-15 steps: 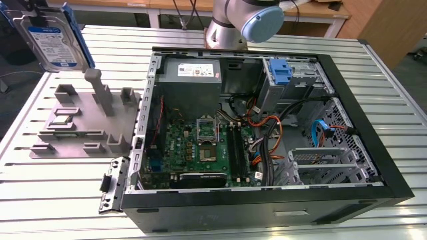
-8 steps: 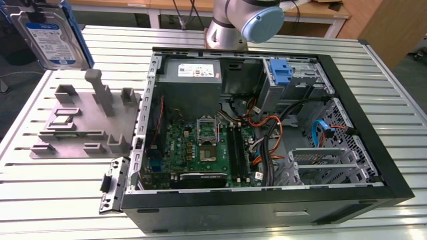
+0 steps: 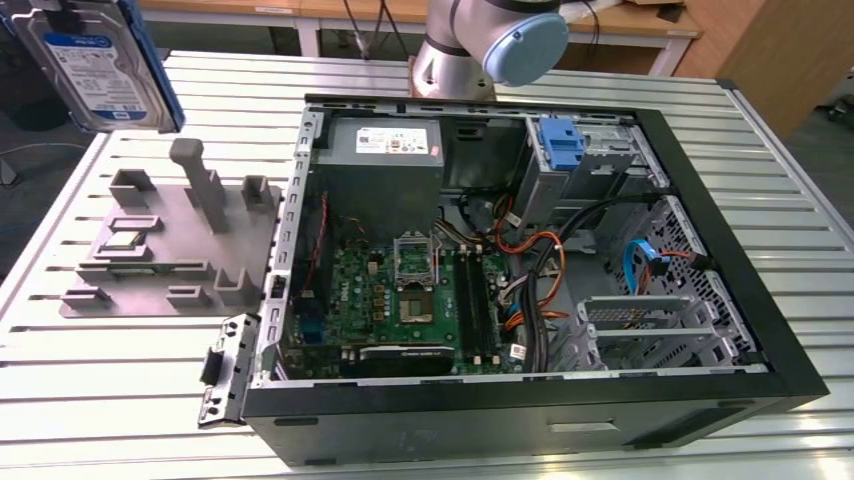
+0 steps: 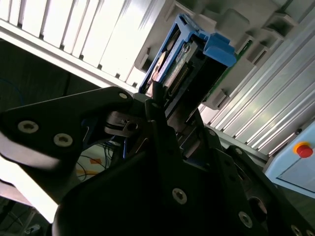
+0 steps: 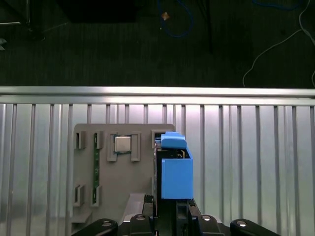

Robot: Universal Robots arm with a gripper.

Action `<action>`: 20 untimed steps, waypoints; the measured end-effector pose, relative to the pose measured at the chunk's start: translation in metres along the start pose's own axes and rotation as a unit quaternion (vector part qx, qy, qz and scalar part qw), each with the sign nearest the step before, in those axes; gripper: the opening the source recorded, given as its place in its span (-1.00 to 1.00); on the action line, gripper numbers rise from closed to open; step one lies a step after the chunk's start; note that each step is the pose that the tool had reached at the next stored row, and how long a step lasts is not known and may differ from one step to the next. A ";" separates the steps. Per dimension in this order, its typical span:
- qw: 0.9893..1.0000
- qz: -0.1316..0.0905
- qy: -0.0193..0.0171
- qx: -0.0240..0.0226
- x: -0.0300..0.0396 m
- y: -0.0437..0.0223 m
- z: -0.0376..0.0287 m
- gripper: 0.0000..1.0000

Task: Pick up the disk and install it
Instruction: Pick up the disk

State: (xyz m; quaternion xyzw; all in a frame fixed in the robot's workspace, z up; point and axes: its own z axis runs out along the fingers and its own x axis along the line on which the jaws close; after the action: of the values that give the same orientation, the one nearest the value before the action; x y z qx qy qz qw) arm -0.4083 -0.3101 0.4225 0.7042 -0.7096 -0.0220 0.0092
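The disk (image 3: 96,62) hangs in the air at the exterior view's upper left, above the table's far corner, with its white-and-blue label facing the camera and its blue bracket along the edges. In both wrist views it shows edge-on. The blue bracket (image 5: 175,169) stands over the grey fixture plate (image 5: 113,182). My gripper (image 5: 170,214) is shut on the disk (image 4: 184,69), its black fingers (image 4: 153,101) clamping the drive's near end. The open computer case (image 3: 534,250) lies to the exterior view's right of the disk.
The case holds a motherboard (image 3: 400,300), a grey power supply (image 3: 384,145), cables and a drive bay with a blue bracket (image 3: 561,140). The grey fixture plate (image 3: 160,250) carries upright pegs and a small chip (image 5: 122,144). The arm's base (image 3: 461,50) stands behind the case.
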 end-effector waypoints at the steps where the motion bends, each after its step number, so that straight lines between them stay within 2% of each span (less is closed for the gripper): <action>1: 1.000 0.000 0.000 0.000 0.0000 0.0001 -0.0019 -0.30; 20: 1.000 0.000 0.000 0.000 -0.0006 0.0014 -0.0321 -0.30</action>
State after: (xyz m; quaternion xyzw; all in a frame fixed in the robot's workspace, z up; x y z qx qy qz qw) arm -0.4083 -0.3101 0.4546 0.7042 -0.7096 -0.0220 0.0092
